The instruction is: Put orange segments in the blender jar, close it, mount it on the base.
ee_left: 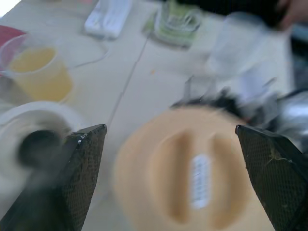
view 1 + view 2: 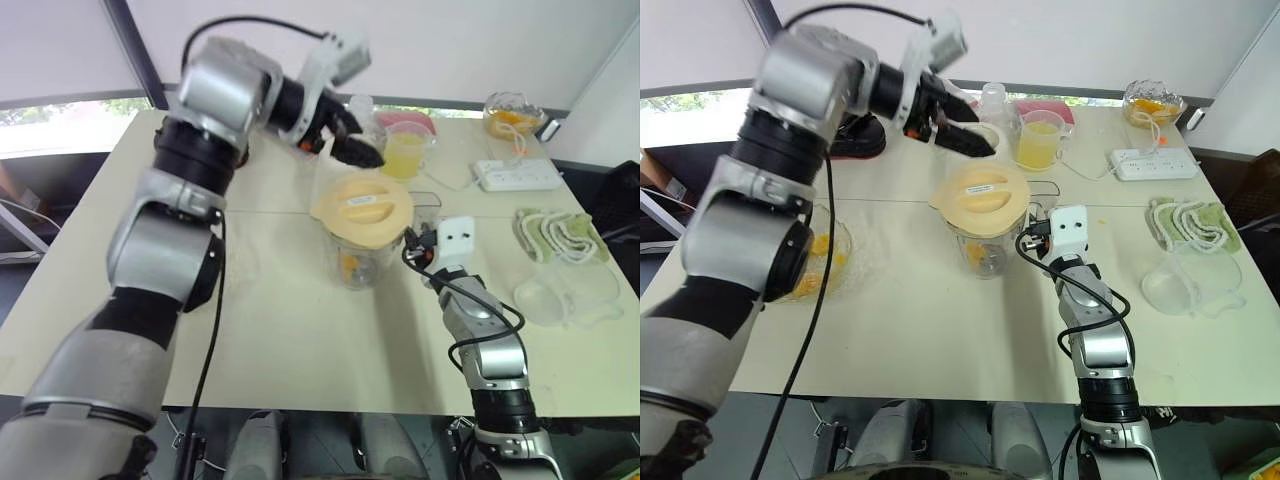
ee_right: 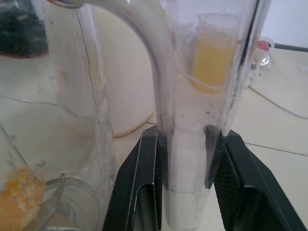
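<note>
Two arms: right gripper (image 3: 185, 192) has its jaws closed on the blender jar (image 2: 985, 250) by the handle, likely steadying it; left gripper (image 1: 173, 183) hangs above the lid (image 2: 983, 197), jaws spread wide, empty.
Orange segments (image 3: 19, 197): in the jar bottom, by the blade.
Base (image 2: 970, 135): behind the jar (not yet used).
Table (image 2: 920, 330): pale, by windows; juice cup (image 2: 1038, 140), power strip (image 2: 1155, 163).

Your blender jar (image 2: 982, 245) stands mid-surface (image 2: 900, 320) with the cream lid (image 2: 982, 194) on top and orange segments (image 2: 986, 259) inside. Your right end effector (image 2: 1038, 232) is at the jar's handle side. Your left end effector (image 2: 965, 135) hangs above the lid, fingers spread. Juice cup (image 2: 1039, 142) behind.
</note>
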You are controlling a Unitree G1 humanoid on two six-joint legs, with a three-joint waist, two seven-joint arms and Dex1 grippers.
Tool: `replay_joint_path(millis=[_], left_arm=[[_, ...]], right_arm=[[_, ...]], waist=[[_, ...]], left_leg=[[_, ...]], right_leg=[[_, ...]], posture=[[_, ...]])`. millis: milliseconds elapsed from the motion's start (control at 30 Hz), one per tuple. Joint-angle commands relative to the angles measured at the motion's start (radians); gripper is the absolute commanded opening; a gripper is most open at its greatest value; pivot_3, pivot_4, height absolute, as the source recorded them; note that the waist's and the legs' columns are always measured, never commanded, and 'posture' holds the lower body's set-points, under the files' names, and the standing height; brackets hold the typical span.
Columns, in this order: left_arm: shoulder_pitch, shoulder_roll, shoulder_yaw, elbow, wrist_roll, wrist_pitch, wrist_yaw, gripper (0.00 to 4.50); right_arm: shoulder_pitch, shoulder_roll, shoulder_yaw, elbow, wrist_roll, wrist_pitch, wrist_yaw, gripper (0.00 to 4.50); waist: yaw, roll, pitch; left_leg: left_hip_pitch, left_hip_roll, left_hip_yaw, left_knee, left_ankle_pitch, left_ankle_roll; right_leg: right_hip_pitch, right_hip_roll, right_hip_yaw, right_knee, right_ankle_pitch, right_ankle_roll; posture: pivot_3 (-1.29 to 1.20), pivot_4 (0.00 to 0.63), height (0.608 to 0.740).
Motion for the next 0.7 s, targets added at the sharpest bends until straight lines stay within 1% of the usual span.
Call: replay_joint_path(millis=[33,167,300,367,433,467,500,533,600,633,667,700], left_arm=[[-0.033,0.034,0.026,0.008,-0.082,0.123,-0.054,4.47],[-0.001,0.098,0.015,0.053,-0.089,0.094,-0.058,4.47],[0.089,0.142,0.002,-0.009,-0.085,-0.016,-0.051,4.47],[0.201,0.169,0.039,-0.083,-0.082,-0.173,-0.008,4.47],[0.257,0.180,0.058,-0.124,-0.089,-0.235,0.015,4.47],[0.331,0.196,0.085,-0.165,-0.092,-0.325,0.031,4.47],[0.410,0.214,0.097,-0.199,-0.074,-0.461,0.056,4.47],[0.466,0.227,0.105,-0.224,-0.061,-0.559,0.075,4.47],[0.544,0.251,0.075,-0.230,0.024,-0.734,0.173,4.47],[0.580,0.268,0.059,-0.204,0.087,-0.842,0.262,4.47],[0.601,0.271,0.066,-0.179,0.116,-0.882,0.331,4.47],[0.609,0.264,0.091,-0.161,0.109,-0.878,0.376,4.47]], right_arm=[[-0.006,-0.009,0.001,-0.012,-0.004,-0.007,0.007,0.85],[-0.009,-0.012,0.002,-0.007,-0.006,-0.008,0.013,0.85],[-0.011,-0.015,0.000,-0.006,-0.005,-0.008,0.018,0.85],[-0.014,-0.020,-0.005,-0.010,-0.002,-0.005,0.020,0.85],[-0.015,-0.023,-0.009,-0.013,0.001,-0.004,0.023,0.85],[-0.015,-0.027,-0.013,-0.015,0.001,-0.005,0.023,0.85],[-0.014,-0.031,-0.017,-0.017,0.002,-0.007,0.025,0.85],[-0.013,-0.035,-0.021,-0.019,0.003,-0.009,0.026,0.85],[-0.012,-0.040,-0.027,-0.022,0.006,-0.008,0.031,0.85],[-0.012,-0.043,-0.029,-0.023,0.006,-0.007,0.033,0.85],[-0.014,-0.045,-0.032,-0.024,0.007,-0.004,0.035,0.85],[-0.016,-0.049,-0.034,-0.023,0.008,-0.001,0.038,0.85]], waist=[[-0.003,0.000,0.000],[-0.011,0.002,0.001],[-0.009,0.002,0.001],[-0.005,0.002,0.001],[-0.002,0.002,0.001],[0.000,0.002,0.002],[0.001,0.002,0.002],[0.001,0.002,0.001],[0.004,0.002,0.001],[0.006,0.002,0.001],[0.009,0.002,0.001],[0.013,0.002,0.001]], left_leg=[[0.000,0.000,0.000,0.000,0.000,0.000],[0.001,0.000,0.000,0.000,0.000,0.000],[0.001,0.001,0.000,0.000,0.000,0.000],[0.001,0.001,0.000,0.000,0.000,0.000],[0.001,0.002,0.000,0.000,0.000,0.000],[0.001,0.002,0.001,0.000,0.000,-0.001],[0.001,0.002,0.001,0.000,0.000,-0.001],[0.001,0.002,0.001,0.000,0.000,-0.001],[0.001,0.003,0.001,0.000,0.000,-0.001],[0.001,0.003,0.001,0.000,0.000,-0.001],[0.001,0.003,0.001,0.000,0.001,-0.002],[0.001,0.003,0.001,0.000,0.001,-0.002]], right_leg=[[0.000,0.000,0.000,0.000,0.000,0.000],[0.000,0.000,0.000,0.002,0.000,0.000],[0.000,0.000,0.000,0.003,0.000,0.000],[0.000,-0.001,0.000,0.003,0.000,0.000],[0.000,-0.003,0.000,0.003,0.000,0.000],[-0.001,-0.003,0.000,0.003,0.000,-0.001],[-0.001,-0.003,0.000,0.003,0.000,-0.001],[-0.001,-0.003,0.001,0.004,0.000,-0.001],[-0.002,-0.004,0.001,0.005,0.000,-0.001],[-0.002,-0.004,0.000,0.006,0.001,-0.001],[-0.002,-0.004,0.000,0.006,0.001,-0.001],[-0.002,-0.005,0.000,0.007,0.001,-0.001]], posture=[[0.00,0.150,0.740],[0.00,0.150,0.740],[0.00,0.150,0.740],[0.00,0.150,0.740],[0.00,0.150,0.740],[0.00,0.150,0.740],[0.00,0.150,0.740],[0.00,0.150,0.740],[0.00,0.150,0.740],[0.00,0.150,0.740],[0.00,0.150,0.740],[0.00,0.150,0.740]])
